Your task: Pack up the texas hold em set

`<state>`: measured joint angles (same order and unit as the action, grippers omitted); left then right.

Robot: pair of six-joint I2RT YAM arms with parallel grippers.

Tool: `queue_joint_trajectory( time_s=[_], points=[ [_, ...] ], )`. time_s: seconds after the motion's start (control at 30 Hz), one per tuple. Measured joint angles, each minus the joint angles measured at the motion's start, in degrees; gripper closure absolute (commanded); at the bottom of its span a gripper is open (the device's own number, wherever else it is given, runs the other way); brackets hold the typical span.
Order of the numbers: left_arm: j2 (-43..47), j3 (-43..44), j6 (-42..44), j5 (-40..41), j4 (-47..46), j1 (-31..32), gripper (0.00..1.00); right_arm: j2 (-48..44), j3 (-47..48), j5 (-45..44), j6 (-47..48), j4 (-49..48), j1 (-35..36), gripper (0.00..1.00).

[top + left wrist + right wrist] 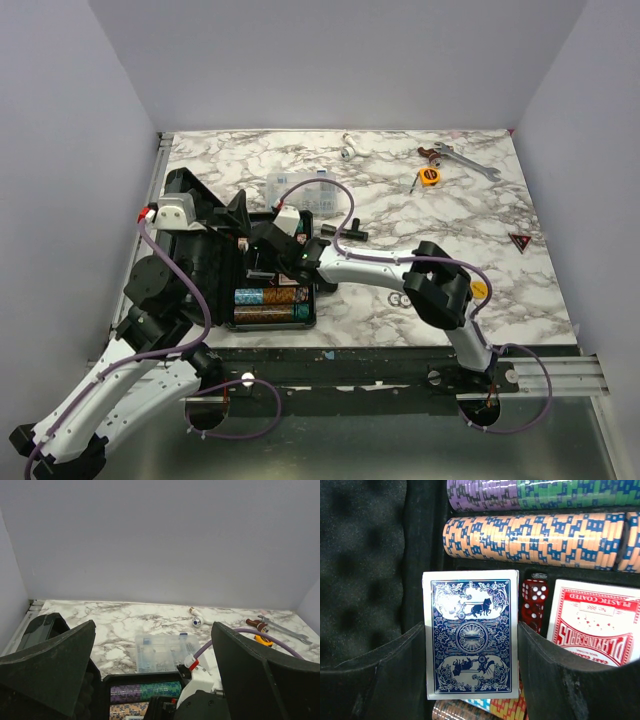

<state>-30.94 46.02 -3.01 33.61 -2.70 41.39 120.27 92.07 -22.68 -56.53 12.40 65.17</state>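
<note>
Right jaws pinch the blue deck (pixel 470 635) by its side edges, mid-frame, dice (pixel 534 597) just right; left jaws gape empty.

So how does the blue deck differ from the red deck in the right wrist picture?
The blue deck stands upright between the fingers of the right tool. The red deck lies tilted in the case, outside that grip. The blue deck shows a chariot pattern inside a white border, while the red deck shows printed words, upside down in this view. Both are card decks, just below the orange-and-blue chip row.
</note>
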Motion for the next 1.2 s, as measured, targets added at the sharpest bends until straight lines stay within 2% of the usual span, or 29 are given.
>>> queue_joint_trajectory(
  time_s=[0.2, 0.47, 0.73, 0.93, 1.2],
  points=[
    [-0.4, 0.0, 0.0, 0.0, 0.0, 0.0, 0.02, 2.9, 3.8, 0.3, -0.3, 0.5, 0.1, 0.40],
    [-0.7, -0.1, 0.0, 0.0, -0.1, 0.0, 0.01, 4.5, 5.6, 0.5, -1.5, 1.2, 0.1, 0.29],
    [-0.9, -0.1, 0.0, 0.0, -0.2, 0.0, 0.02, 7.6, 8.4, 1.1, -0.7, 1.8, 0.1, 0.10],
    [-1.0, -0.1, 0.0, 0.0, -0.2, 0.0, 0.02, 7.7, 9.1, 1.9, 0.6, 2.1, 0.1, 0.13],
    [-1.3, -0.1, 0.0, 0.0, -0.2, 0.0, 0.02, 7.7, 9.0, 2.0, 11.8, -2.1, 0.1, 0.28]
  ],
)
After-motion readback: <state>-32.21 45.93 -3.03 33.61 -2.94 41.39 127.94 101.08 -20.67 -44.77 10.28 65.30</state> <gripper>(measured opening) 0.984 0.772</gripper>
